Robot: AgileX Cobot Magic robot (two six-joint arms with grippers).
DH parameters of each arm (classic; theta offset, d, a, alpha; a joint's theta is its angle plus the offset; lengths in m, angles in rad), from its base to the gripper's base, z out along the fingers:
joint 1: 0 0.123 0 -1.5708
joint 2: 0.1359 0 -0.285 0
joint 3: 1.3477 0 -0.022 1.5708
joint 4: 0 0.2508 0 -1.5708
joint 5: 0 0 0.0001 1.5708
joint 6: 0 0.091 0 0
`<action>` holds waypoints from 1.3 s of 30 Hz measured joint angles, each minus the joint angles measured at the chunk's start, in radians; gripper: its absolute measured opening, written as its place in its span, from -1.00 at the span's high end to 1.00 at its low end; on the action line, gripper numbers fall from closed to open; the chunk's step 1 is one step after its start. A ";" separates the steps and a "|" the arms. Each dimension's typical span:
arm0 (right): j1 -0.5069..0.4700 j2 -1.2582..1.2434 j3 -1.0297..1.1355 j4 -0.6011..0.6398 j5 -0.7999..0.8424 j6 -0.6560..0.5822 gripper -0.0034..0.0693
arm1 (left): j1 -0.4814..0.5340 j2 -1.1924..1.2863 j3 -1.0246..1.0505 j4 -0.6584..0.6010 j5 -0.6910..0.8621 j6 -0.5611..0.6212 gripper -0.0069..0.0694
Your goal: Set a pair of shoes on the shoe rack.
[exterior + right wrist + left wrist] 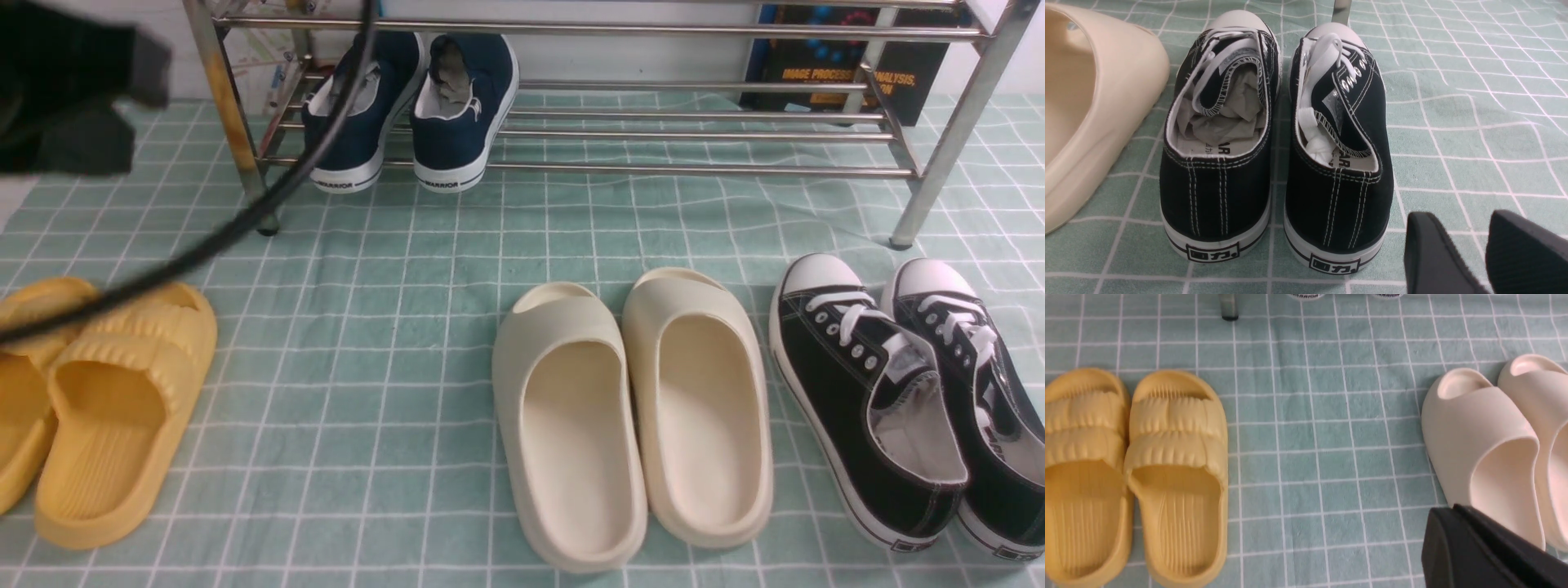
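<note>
Navy shoes (412, 110) sit on rack (694, 167) lower bars, far left end, heels hanging over front bar w/ "WARRIOR" print showing. Risk: heels could slide off if arm or its cable (269, 196) brushes them. Canvas navy, white soles. Left hand (1490, 551) closed, empty; right hand (1484, 253) narrow gap, empty, behind black sneakers (1274, 155).

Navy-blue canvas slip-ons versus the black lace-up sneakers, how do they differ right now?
The navy-blue canvas slip-ons sit on the silver tube shoe rack; the black lace-up sneakers lie on the green checked cloth. The slip-ons have no laces; the sneakers have white ones and white toe caps. Both pairs have white soles and show their heels to the front camera.
</note>
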 joint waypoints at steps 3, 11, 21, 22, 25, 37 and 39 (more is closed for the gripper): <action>0.000 0.000 0.000 0.000 0.000 0.000 0.23 | 0.000 -0.176 0.167 0.001 -0.048 -0.040 0.85; 0.000 0.000 0.000 0.000 0.000 0.000 0.23 | 0.000 -0.475 0.414 -0.011 -0.086 -0.079 0.85; 0.000 0.000 0.000 0.000 0.000 0.000 0.23 | 0.000 -0.574 0.470 -0.014 -0.052 -0.079 0.85; 0.000 0.000 0.000 0.000 0.000 0.000 0.23 | 0.000 -0.574 0.475 -0.007 -0.049 -0.079 0.85; 0.000 0.000 0.000 0.000 0.000 0.000 0.23 | 0.001 -0.594 0.535 0.019 -0.100 -0.079 0.85; 0.000 0.000 0.000 0.000 0.000 0.000 0.23 | 0.311 -0.945 1.106 -0.043 -0.757 0.019 0.85; 0.000 0.000 0.000 0.000 0.000 0.000 0.23 | 0.360 -0.984 1.164 -0.077 -0.788 0.073 0.85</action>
